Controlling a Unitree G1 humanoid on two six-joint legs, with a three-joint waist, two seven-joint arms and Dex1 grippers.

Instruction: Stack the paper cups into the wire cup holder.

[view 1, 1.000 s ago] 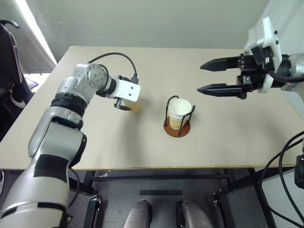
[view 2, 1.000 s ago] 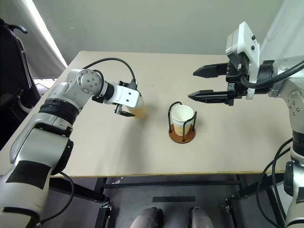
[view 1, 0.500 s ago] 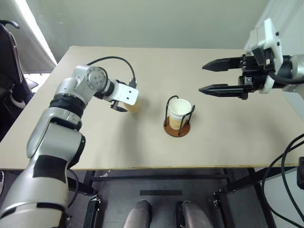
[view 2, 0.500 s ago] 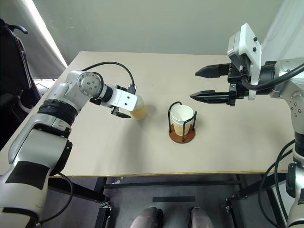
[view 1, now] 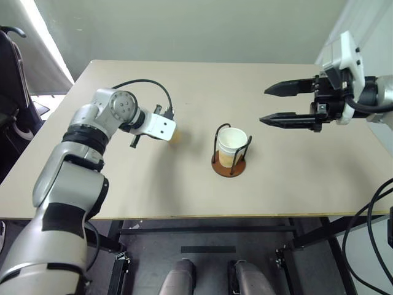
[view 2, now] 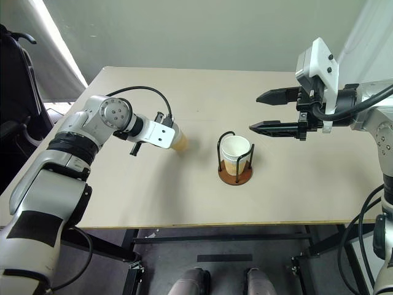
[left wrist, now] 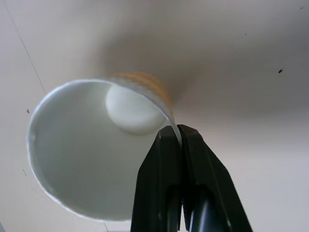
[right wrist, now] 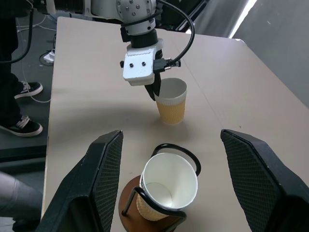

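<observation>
My left gripper [left wrist: 179,137] is pinched shut on the rim of a paper cup [right wrist: 171,101] standing on the table [view 1: 184,184], left of the wire cup holder [view 1: 229,165]. Advice: lift straight, keep it upright, lower squarely into the seated cup [view 1: 232,146]. My right gripper [view 1: 275,104] hangs wide, empty. Count: two cups, one holder.

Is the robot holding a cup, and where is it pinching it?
Yes. The left gripper pinches the loose paper cup by its rim, one finger inside. The right gripper is open and holds nothing.
</observation>
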